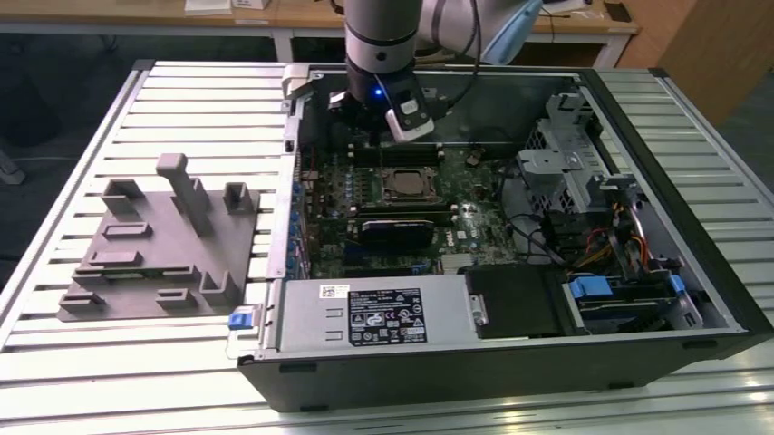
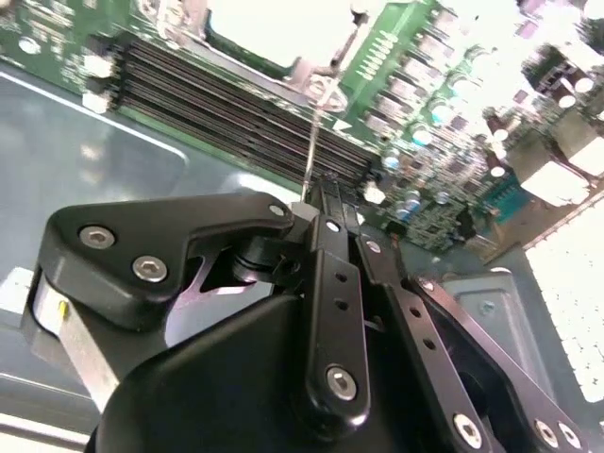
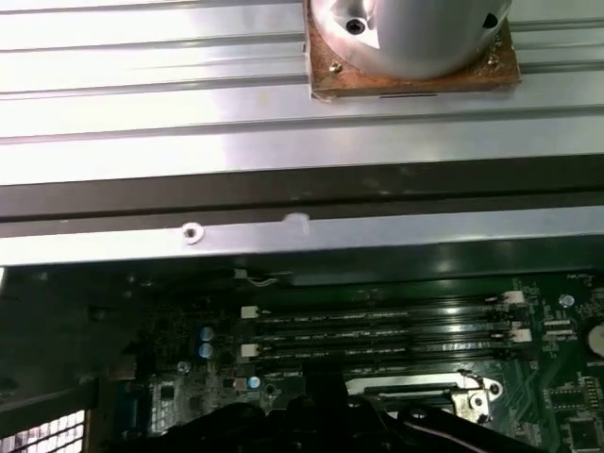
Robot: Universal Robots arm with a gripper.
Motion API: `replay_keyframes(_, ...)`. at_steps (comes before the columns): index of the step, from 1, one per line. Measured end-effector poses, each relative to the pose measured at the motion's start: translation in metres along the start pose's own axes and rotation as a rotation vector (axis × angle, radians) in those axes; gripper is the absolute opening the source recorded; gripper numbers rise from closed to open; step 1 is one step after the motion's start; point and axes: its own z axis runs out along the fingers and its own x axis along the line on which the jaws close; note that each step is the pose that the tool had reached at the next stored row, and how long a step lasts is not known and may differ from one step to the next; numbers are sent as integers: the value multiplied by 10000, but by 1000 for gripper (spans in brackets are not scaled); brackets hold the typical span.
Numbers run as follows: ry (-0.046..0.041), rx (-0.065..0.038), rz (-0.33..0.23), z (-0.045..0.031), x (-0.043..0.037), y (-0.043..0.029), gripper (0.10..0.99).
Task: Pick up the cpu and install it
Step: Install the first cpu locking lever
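The cpu (image 1: 405,178) shows as a pale square top lying flat inside the black socket frame on the motherboard, within the open computer case. In the second wrist view the cpu (image 2: 269,28) is a bright white patch framed by the metal load plate. My gripper (image 1: 362,134) hangs inside the case just beyond the socket's far edge. Its black fingers (image 2: 326,274) meet at the tips, so the gripper (image 2: 316,193) is shut. A thin metal socket lever (image 2: 316,132) runs from the socket corner up to the fingertips. I cannot tell whether the tips pinch it.
A grey fixture block (image 1: 158,240) sits on the slatted table (image 1: 72,381) at the exterior view's left. Inside the case are memory slots (image 2: 236,104), a power supply (image 1: 375,313), a drive cage (image 1: 568,154) and cables. The case wall (image 3: 302,241) runs close behind the arm.
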Motion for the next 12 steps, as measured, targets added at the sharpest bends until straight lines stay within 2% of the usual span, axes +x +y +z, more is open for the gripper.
replay_keyframes(6, -1, 6, -1, 2, -213, 16, 106)
replay_keyframes(7, -1, 13, -1, 2, -333, 24, 106)
replay_keyframes(10, -1, 20, -1, 2, -424, 31, 106)
replay_keyframes(12, -1, 28, -2, 2, -453, 33, 106)
